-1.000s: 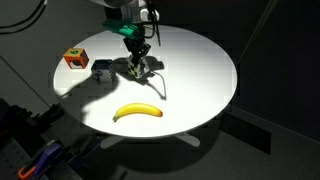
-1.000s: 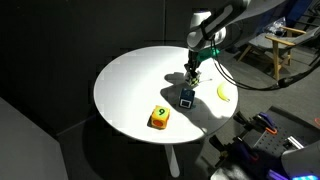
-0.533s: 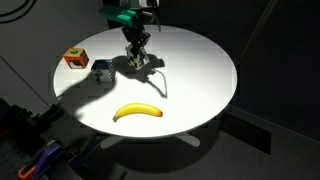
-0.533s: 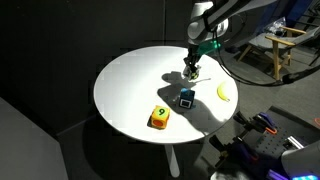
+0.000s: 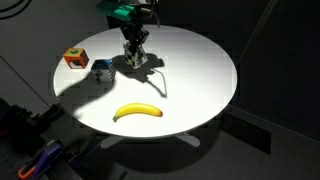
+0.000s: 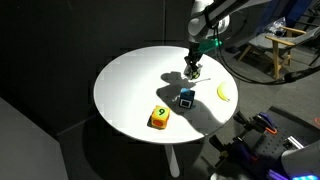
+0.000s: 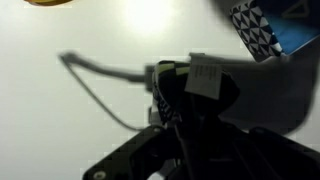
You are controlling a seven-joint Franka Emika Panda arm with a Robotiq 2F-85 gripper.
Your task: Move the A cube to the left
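The gripper point(image 5: 135, 60) hung low over the round white table point(image 5: 200, 70). Its fingertips merged with a small dark blob, seemingly the A cube point(image 6: 191, 73), and they pinched it. The wrist view was blurred, with a black-and-white patterned cube point(image 7: 255, 30) cut off at the top edge.

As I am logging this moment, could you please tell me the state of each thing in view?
Gripper, low over the table; closed on an object.
A cube, apparently the dark shape at the gripper's tips; grasped.
Blue-and-white cube, resting on the table, untouched.
Orange-red cube, resting on the table, yellow 9 face showing.
Banana, lying flat, unpeeled, untouched.
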